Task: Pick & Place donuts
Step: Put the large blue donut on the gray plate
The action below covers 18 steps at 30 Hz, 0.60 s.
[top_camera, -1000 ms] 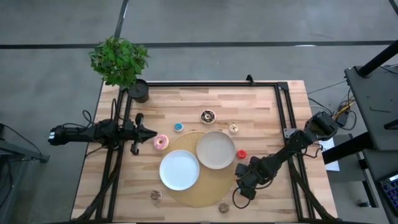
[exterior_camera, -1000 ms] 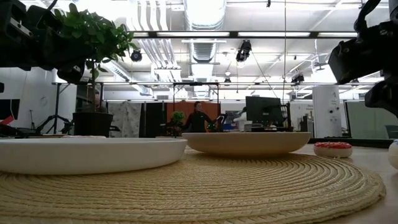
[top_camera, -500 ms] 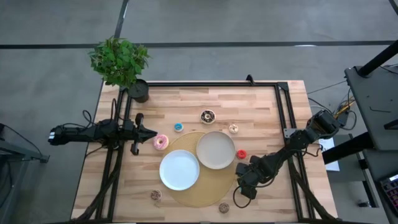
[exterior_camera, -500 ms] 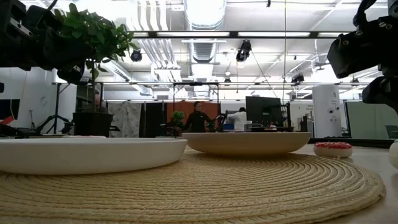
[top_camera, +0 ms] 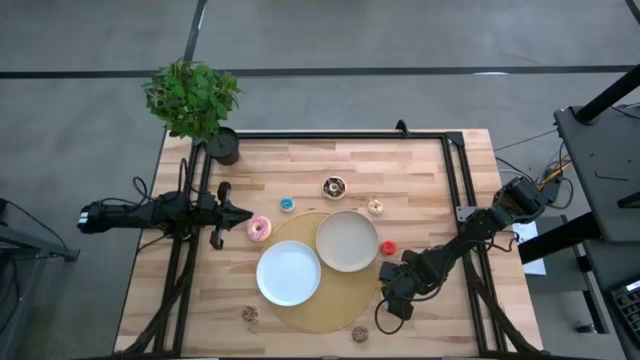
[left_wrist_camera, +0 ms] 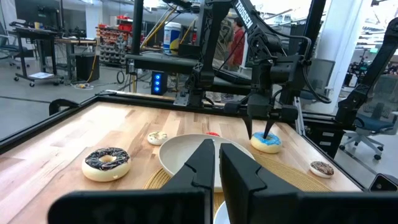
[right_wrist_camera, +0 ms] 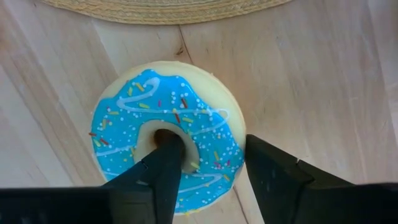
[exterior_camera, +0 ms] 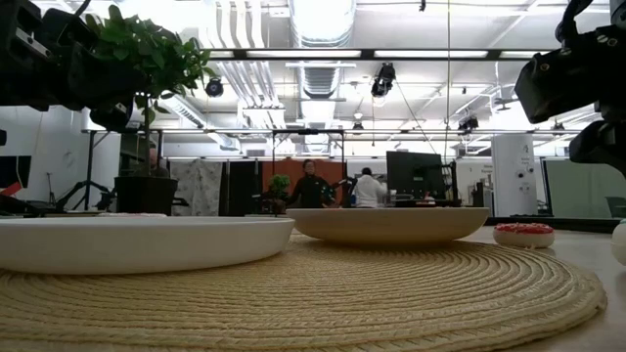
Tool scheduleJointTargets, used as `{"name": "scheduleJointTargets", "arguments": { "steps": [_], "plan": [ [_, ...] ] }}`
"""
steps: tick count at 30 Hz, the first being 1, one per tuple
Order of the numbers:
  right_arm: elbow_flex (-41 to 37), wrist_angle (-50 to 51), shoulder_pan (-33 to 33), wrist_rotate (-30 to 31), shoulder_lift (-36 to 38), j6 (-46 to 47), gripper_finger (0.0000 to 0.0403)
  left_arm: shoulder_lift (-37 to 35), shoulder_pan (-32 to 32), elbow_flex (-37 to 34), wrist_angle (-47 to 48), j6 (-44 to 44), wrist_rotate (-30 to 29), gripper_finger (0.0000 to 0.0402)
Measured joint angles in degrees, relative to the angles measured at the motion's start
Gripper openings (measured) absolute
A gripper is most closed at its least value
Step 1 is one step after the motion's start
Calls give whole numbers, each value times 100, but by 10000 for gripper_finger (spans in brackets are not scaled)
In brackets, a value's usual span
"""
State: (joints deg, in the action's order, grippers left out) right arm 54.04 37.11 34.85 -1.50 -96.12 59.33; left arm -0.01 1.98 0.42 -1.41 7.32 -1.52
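Little differs on the worktop. In the low view the right arm's dark housing (exterior_camera: 577,83) sits slightly higher at the right edge than a second ago. In the room behind, a person in a light top (exterior_camera: 369,190) now stands beside the dark-clothed person (exterior_camera: 311,187).

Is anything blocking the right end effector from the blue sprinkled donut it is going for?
Nothing visible. The right end effector is already down on the blue sprinkled donut: one finger sits in its hole, the other just outside its rim. The donut lies on bare wood beside the woven mat.
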Motion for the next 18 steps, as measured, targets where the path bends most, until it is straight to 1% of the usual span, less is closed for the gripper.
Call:
{"name": "scheduleJointTargets", "arguments": {
  "steps": [10,18],
  "plan": [
    [-6,-1,0,-2,0,17,113,0,-2,0,0,-1,0,0],
    [-8,-1,0,-4,11,22,93,0,0,-1,-2,1,0,0]
  ]
}}
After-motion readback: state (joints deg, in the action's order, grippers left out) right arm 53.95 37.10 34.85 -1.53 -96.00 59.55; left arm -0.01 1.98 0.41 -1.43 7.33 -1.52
